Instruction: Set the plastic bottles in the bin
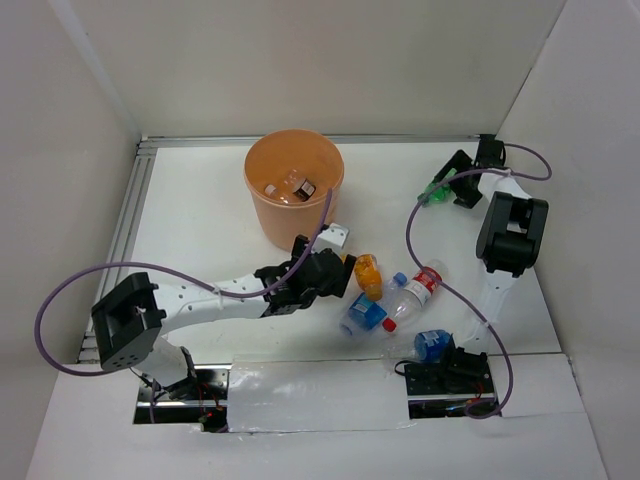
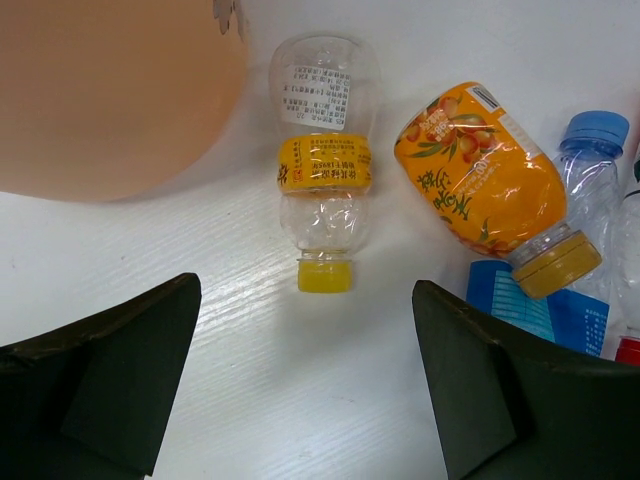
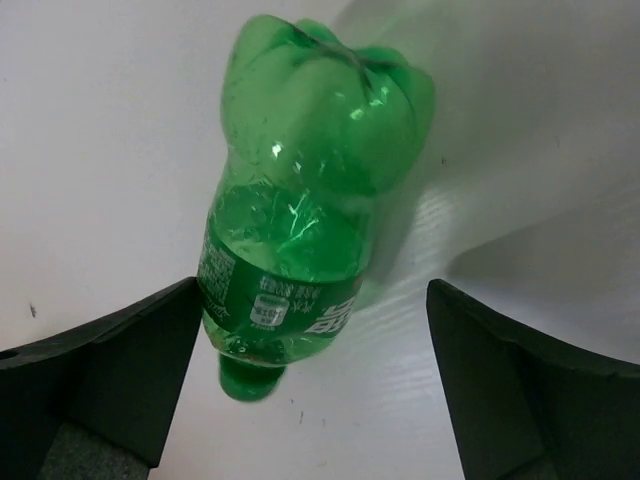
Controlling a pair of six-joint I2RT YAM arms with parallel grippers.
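The left gripper point(image 2: 305, 335) hangs spread over a small clear yellow-capped plastic bottle point(image 2: 325, 170), the right gripper point(image 3: 312, 330) spread around a green plastic bottle point(image 3: 300, 200); the round orange plastic bin point(image 1: 290, 225) ahead holds little, so most work remains.

I see the bin point(image 1: 280, 226) far back on the table point(image 1: 200, 230), a cluster of bottles point(image 1: 415, 287) nearer me to its right, and a lone bottle point(image 1: 436, 191) toward the far right corner.

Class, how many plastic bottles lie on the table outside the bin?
6: yellow-banded one by the bin; orange one, blue-labelled one, red-labelled one mid-table; blue one at the near edge; green one far right. The left arm may hide more.
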